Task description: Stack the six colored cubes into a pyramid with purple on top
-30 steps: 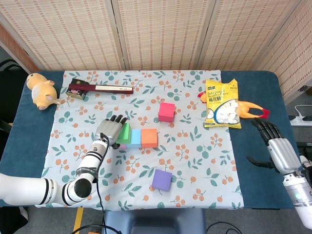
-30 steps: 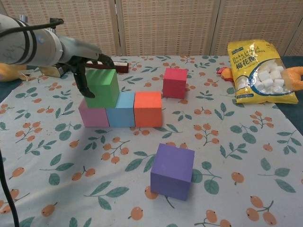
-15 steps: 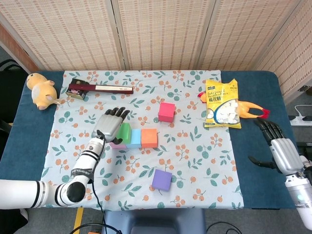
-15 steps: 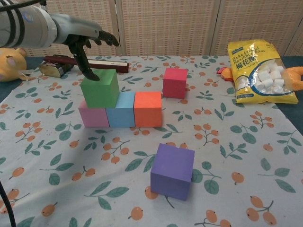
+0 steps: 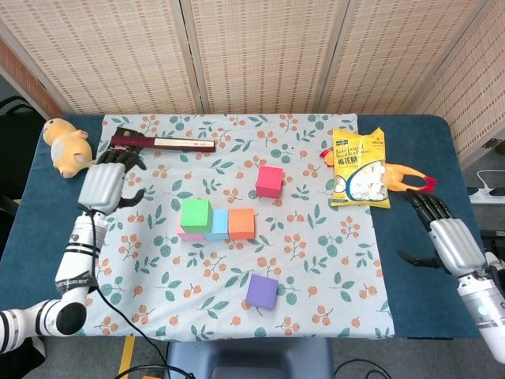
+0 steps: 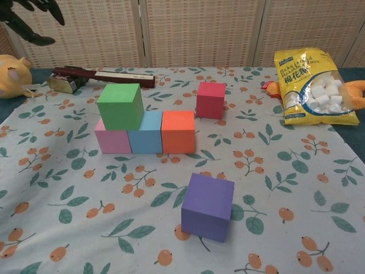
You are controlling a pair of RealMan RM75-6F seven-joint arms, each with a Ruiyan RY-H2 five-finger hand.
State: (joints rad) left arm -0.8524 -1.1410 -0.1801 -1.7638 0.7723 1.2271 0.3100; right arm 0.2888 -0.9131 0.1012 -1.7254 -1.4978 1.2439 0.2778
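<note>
The green foam cube (image 6: pixel 120 105) has been released onto the pink (image 6: pixel 112 141) and blue (image 6: pixel 145 140) base cubes; the left hand (image 5: pixel 104 185), spread and empty, has been withdrawn toward the frame's left. The right hand (image 5: pixel 447 238) rests empty with fingers apart, lower right. The red cube (image 6: pixel 210 99) is likely next; the purple cube (image 6: pixel 207 206) sits in the foreground.

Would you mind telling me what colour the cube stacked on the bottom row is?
Green cube, clearest in the chest view.

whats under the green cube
The green cube rests on the bottom row, mostly on the pink cube and overlapping the blue cube. The pink cube's top is covered; only its front shows.
</note>
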